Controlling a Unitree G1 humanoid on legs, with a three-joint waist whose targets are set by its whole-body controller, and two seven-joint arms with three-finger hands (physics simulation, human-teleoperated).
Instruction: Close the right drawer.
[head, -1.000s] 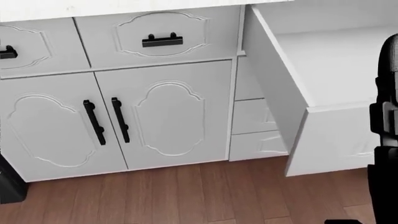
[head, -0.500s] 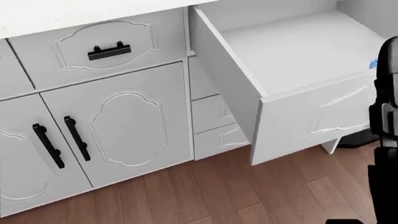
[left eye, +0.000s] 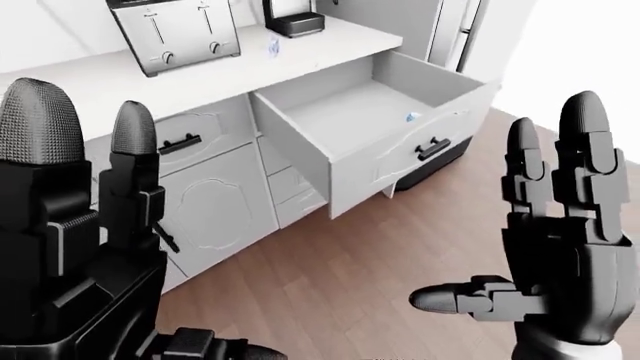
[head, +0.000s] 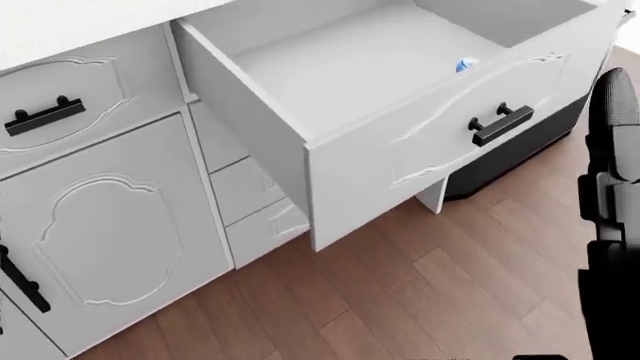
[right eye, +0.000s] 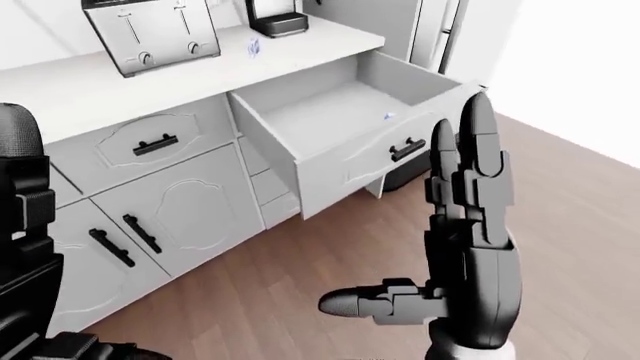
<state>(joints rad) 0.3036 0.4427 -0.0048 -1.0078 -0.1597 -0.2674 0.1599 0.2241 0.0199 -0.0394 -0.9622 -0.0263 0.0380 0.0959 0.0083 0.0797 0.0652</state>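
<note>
The right hand (left eye: 560, 255) stands upright at the 4 o'clock side of the left-eye view, fingers straight and spread, thumb out sideways, grasping nothing. The left hand (left eye: 70, 225) at 8 o'clock is raised too, fingers released. The right drawer (head: 400, 112) hangs fully pulled out toward 1 o'clock, its black handle (head: 500, 124) untouched. No writing is readable on the toaster (left eye: 175, 34).

We see flat bright render, sharp throughout, no blur; blown-out white at 2 o'clock of eye views, soft shadow under drawer (head: 400, 150).
</note>
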